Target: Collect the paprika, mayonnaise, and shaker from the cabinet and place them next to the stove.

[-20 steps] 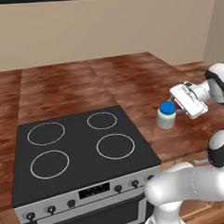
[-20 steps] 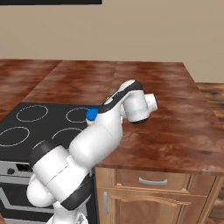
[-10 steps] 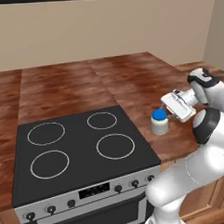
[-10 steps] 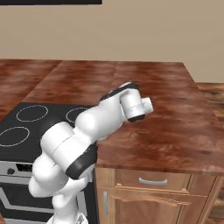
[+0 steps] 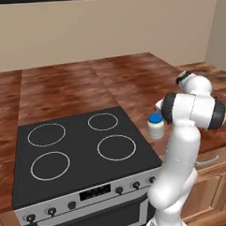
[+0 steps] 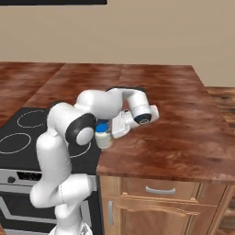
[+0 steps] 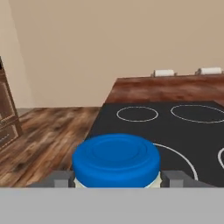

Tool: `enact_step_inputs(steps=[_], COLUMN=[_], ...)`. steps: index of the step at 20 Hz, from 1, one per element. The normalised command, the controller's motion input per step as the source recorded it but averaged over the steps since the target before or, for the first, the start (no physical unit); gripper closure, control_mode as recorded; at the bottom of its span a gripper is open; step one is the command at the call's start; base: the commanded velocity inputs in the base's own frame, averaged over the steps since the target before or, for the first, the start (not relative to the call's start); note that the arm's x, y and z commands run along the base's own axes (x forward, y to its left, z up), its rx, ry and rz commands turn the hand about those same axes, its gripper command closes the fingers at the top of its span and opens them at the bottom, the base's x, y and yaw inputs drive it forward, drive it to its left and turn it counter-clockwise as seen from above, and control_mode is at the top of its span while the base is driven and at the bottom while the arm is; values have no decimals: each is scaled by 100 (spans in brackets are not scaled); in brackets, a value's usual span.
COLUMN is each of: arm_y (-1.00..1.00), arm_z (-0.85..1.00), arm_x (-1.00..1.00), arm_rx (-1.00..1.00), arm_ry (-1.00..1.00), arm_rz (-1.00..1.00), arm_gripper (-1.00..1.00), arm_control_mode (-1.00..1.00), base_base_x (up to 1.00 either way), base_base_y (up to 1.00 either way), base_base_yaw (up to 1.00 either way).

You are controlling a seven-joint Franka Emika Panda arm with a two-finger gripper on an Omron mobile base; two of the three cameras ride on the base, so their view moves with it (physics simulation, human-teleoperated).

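Note:
The mayonnaise (image 5: 156, 126), a squat whitish jar with a blue lid, stands upright just off the right edge of the stove (image 5: 79, 149), low at the wooden counter. My gripper (image 6: 109, 132) is shut on it from the right side. In the hand view the blue lid (image 7: 116, 159) sits between my two fingertips (image 7: 61, 178), with the black stove (image 7: 188, 127) behind it. In the right base view the mayonnaise (image 6: 103, 135) is at the seam between the stove (image 6: 27, 137) and the counter. I cannot tell whether its base touches the surface. The paprika, shaker and cabinet are out of view.
The wooden counter (image 5: 127, 81) runs behind and to the right of the stove, up to a beige wall. A drawer with a silver handle (image 6: 158, 189) lies below the counter's front edge. My own elbow (image 5: 192, 110) rises beside the jar.
The arm has folded in, carrying the mayonnaise down and left toward the stove's right edge. The grip on the jar is unchanged.

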Motion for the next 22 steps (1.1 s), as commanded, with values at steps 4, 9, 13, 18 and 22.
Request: enact_step_inputs(steps=[4, 9, 13, 18, 22], arm_y=[-39, -40, -11, 0, 0], arm_z=[-29, -10, -1, 0, 17], arm_x=[21, 6, 0, 0, -2], arm_rx=[19, 15, 5, 1, 2], arm_ry=[0, -4, -5, -4, -4], arm_rz=[13, 11, 2, 0, 0], arm_gripper=[100, 100, 100, 100, -100], arm_control_mode=[-100, -100, -100, -100, -100], base_base_x=[0, 0, 0, 0, 0], base_base_y=[0, 0, 0, 0, 0], base_base_yaw=[0, 0, 0, 0, 0])
